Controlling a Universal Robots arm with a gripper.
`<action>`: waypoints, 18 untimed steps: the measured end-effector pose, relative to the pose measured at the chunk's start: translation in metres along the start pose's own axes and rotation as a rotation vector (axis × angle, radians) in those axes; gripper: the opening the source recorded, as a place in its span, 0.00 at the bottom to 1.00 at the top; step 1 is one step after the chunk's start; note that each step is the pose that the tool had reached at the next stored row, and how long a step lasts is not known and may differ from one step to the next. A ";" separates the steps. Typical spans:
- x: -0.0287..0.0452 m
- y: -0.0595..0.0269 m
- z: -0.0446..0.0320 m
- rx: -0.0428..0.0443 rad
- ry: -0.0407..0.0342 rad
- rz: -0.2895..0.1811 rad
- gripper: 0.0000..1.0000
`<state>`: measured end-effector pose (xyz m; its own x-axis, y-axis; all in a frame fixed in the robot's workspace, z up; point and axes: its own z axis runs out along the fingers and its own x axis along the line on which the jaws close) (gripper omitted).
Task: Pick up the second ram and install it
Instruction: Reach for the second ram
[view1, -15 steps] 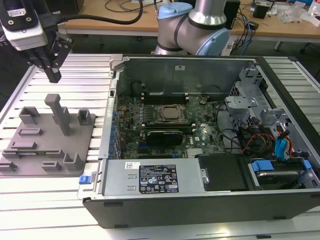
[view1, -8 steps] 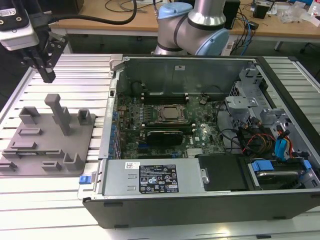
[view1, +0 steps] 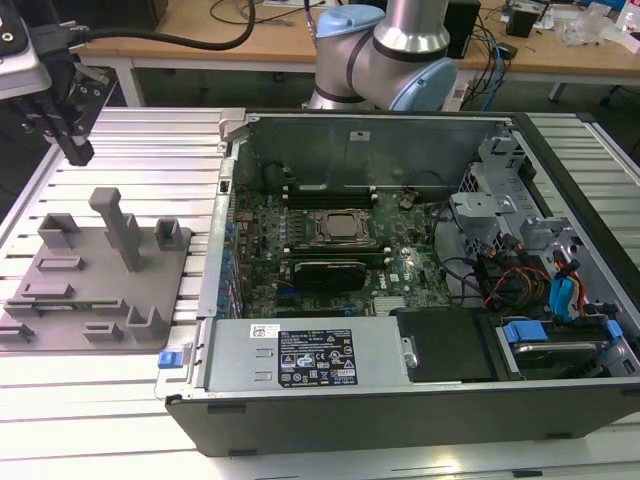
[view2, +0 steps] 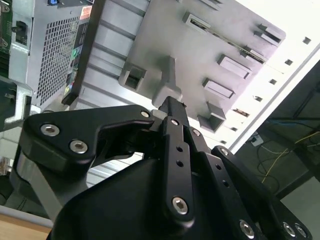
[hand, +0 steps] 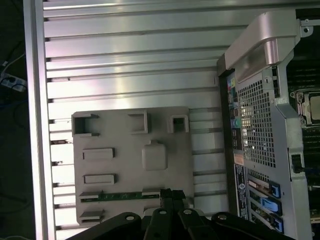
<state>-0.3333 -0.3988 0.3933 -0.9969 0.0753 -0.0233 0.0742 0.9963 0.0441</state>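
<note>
The second ram (hand: 120, 196), a thin greenish board, stands on edge in a slot near one end of the grey holder plate (hand: 120, 140). My gripper (hand: 171, 192) hangs above that end of the plate, over the ram's end nearest the computer case. Its black fingers are shut with nothing between them, and it is apart from the ram. In the exterior view the gripper (view1: 78, 150) sits high over the holder plate (view1: 100, 290), on that view's left. The second wrist view looks down past the gripper (view2: 172, 102) at the plate's upright post (view2: 167, 75).
The open computer case (view1: 400, 420) lies on the exterior view's right, with the processor socket (view1: 343, 228) and long black slots (view1: 330, 190) beside it. The arm's base (view1: 385, 60) stands behind the case. Ribbed aluminium table (hand: 130, 65) surrounds the holder plate.
</note>
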 end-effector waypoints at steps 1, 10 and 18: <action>0.0037 -0.0003 -0.0001 0.0000 0.0000 0.000 0.08; 0.0313 -0.0024 -0.0002 0.0000 -0.0001 0.000 0.08; 0.0547 -0.0042 0.0009 0.0000 0.0000 0.000 0.08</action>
<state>-0.3881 -0.3988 0.3909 -0.9969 0.0753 -0.0234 0.0742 0.9963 0.0441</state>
